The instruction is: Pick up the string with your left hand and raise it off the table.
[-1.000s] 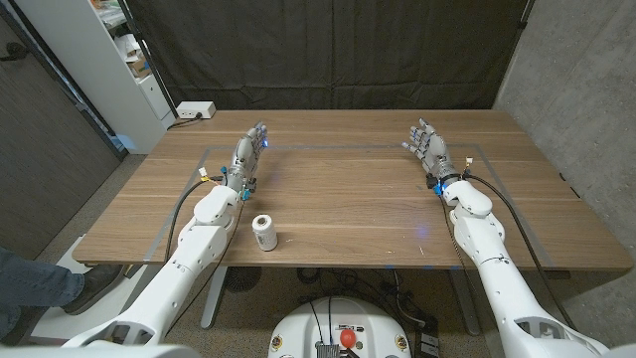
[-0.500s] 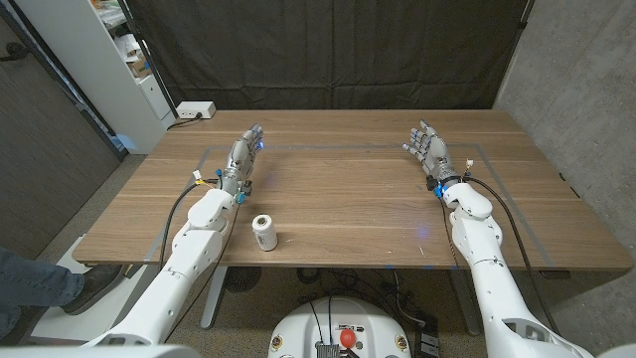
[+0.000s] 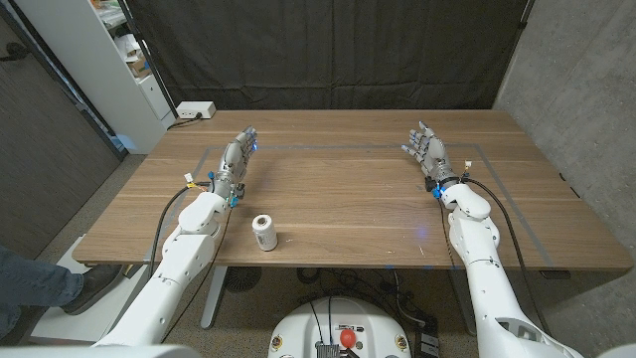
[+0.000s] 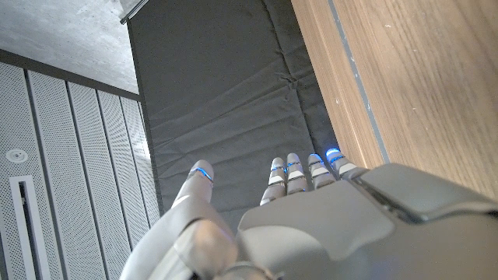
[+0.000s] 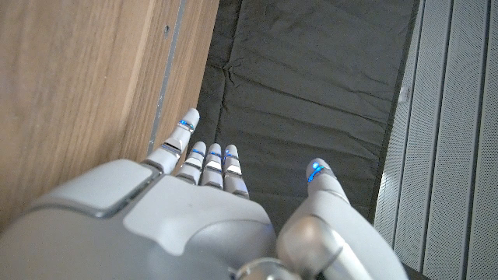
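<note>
A white spool of string (image 3: 263,233) stands on the wooden table (image 3: 348,199) near its front edge, left of the middle. My left hand (image 3: 237,157) is beyond the spool and a little to its left, fingers straight and apart, holding nothing. In the left wrist view that hand (image 4: 311,210) reaches along the table's edge toward the dark curtain. My right hand (image 3: 428,149) stands on the right side of the table, fingers spread and empty; it also appears as the right hand (image 5: 202,210) in its own wrist view.
A thin grey line (image 3: 328,149) marks a rectangle on the tabletop. A white power strip (image 3: 195,110) lies at the far left corner. A white shelf unit (image 3: 119,60) stands off the table's left side. A dark curtain (image 3: 328,50) hangs behind.
My left hand and forearm have drifted slightly to the left and away from the spool. The right hand and the spool stay where they were.
</note>
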